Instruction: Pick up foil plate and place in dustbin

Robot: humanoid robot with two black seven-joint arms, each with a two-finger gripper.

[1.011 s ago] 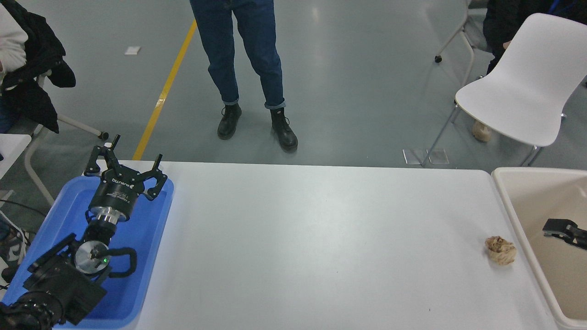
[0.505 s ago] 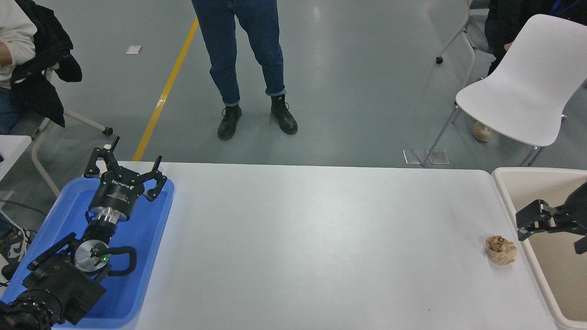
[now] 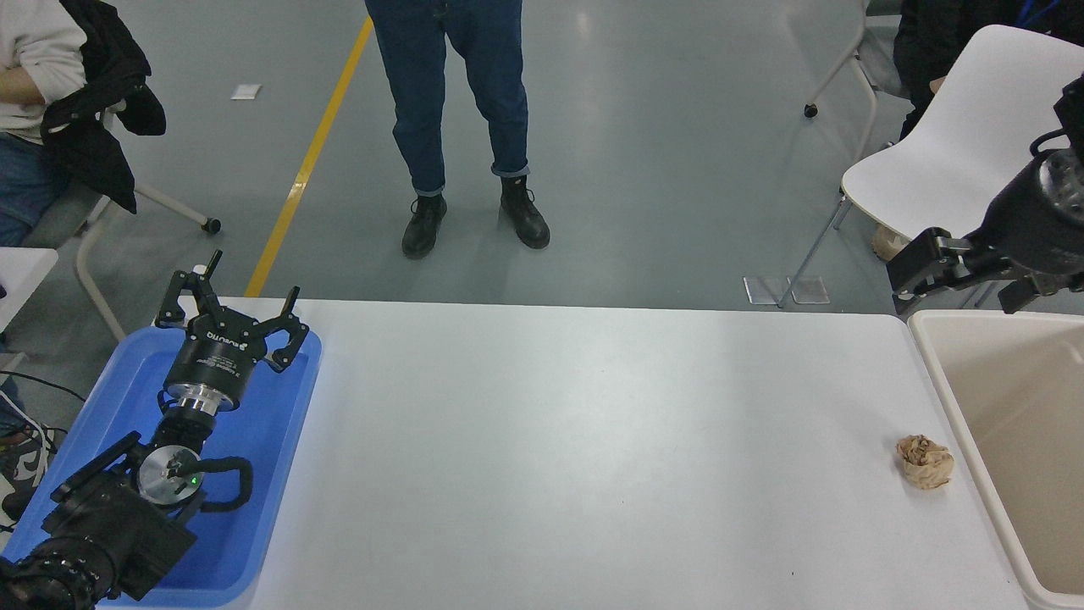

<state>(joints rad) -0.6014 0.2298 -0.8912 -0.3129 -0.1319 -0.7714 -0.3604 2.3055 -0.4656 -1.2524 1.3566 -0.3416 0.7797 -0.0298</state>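
The foil plate is not in view. The beige dustbin [image 3: 1008,398] stands at the table's right end, and the part of its tan inside that shows holds nothing. My right gripper [image 3: 964,278] is open and empty, raised above the dustbin's far edge in front of the white chair. My left gripper [image 3: 233,312] is open and parked over the blue tray [image 3: 279,424] at the lower left.
A small brown crumpled paper ball [image 3: 925,462] lies on the white table [image 3: 576,440] just left of the dustbin. A person in jeans [image 3: 457,127] stands beyond the far edge. A white chair [image 3: 957,169] is at the upper right, and a seated person [image 3: 51,102] at the upper left.
My right gripper has risen out of the dustbin, moving up and away to above its far edge, empty. The standing person shifted their feet. The left arm has not moved.
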